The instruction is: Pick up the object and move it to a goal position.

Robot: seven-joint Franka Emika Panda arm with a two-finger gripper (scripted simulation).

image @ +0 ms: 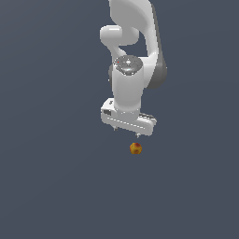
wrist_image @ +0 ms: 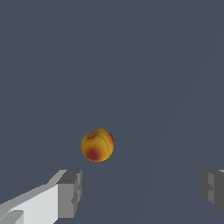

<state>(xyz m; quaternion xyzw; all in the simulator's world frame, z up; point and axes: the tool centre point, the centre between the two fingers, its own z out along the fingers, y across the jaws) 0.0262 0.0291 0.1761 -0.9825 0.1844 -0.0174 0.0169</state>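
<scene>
White robot tool (image: 127, 131) hovers wide open and empty just above the yellow-orange ball (image: 136, 149), grasp not yet made.

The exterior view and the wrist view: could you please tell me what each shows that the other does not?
Only the exterior view shows the white arm and the whole gripper hanging above the ball. Only the wrist view shows the two grey fingertips set wide apart, and the ball's seam and red patch up close. Both show the yellow-orange ball, ungrasped, on the plain dark grey ground.
</scene>
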